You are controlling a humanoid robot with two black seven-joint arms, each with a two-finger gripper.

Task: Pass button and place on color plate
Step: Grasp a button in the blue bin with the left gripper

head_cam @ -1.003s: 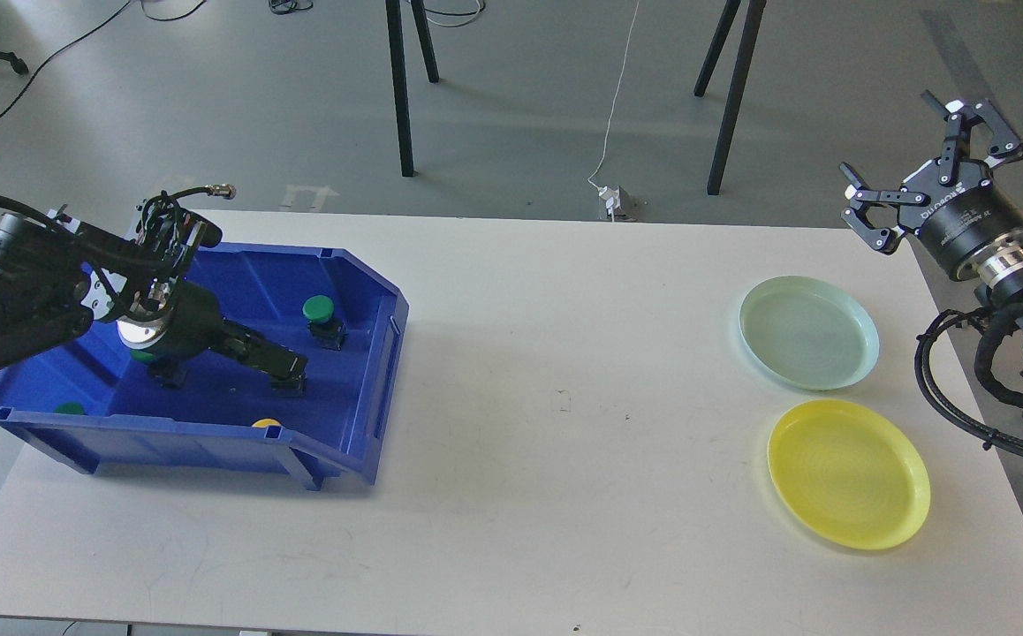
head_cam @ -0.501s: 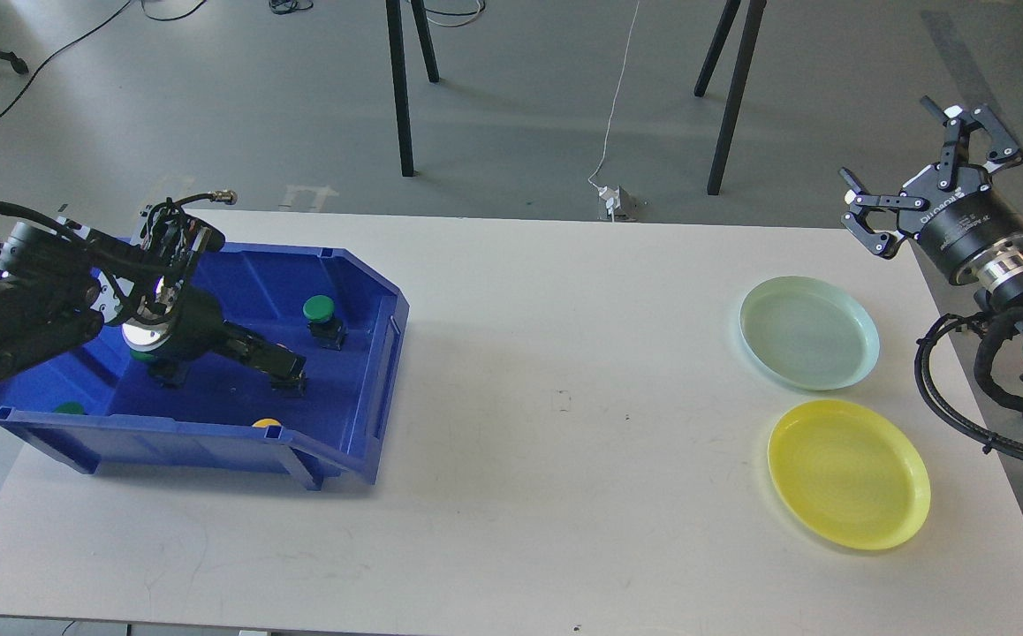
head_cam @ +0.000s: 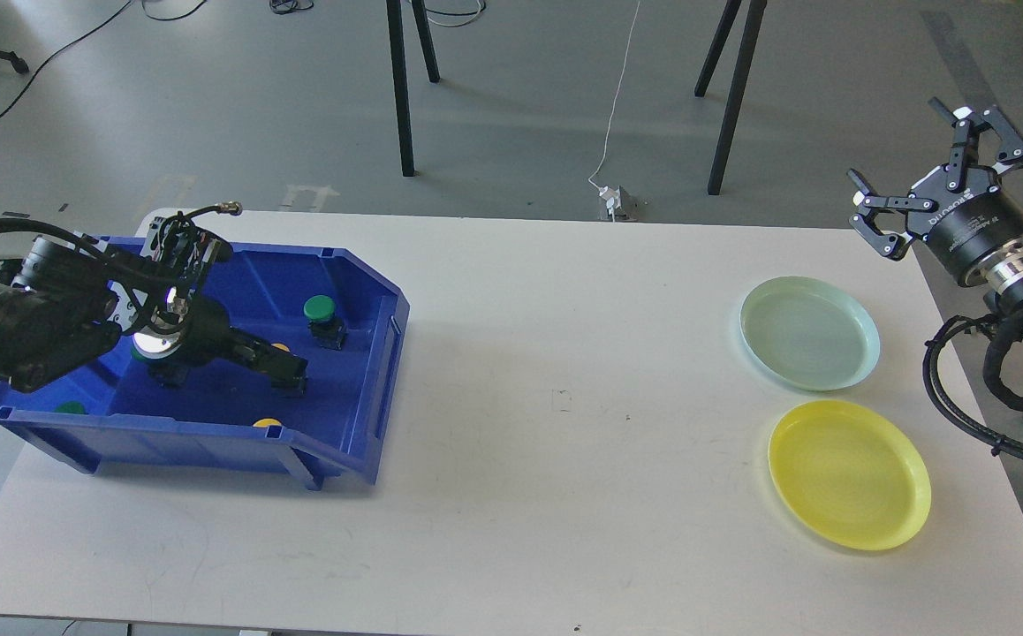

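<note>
While the left gripper [head_cam: 286, 371] reaches down into the blue bin [head_cam: 361, 442] at the table's nine o'clock side, only one view is on hand, the head view.

Left gripper: dark, low on the bin floor; cannot tell whether its jaws are apart or closed on anything. A sliver of yellow [head_cam: 279, 347] shows just behind it, likely a button. Green button [head_cam: 319, 308] stands free at one o'clock from the gripper, near but apart. Another yellow button [head_cam: 266, 423] sits against the front wall at six o'clock, half hidden by the rim.

Right gripper [head_cam: 931, 168]: raised off the table's three o'clock end, fingers spread wide, holding nothing. Green plate [head_cam: 809, 332] and yellow plate [head_cam: 849, 473] below it, both bare.

Risks, as I judge: a pinch on a domed cap could slip; the wrist could catch the bin wall on lifting; colour mismatch at the plate.

Hidden: buttons beneath the left arm, only green edges showing.
</note>
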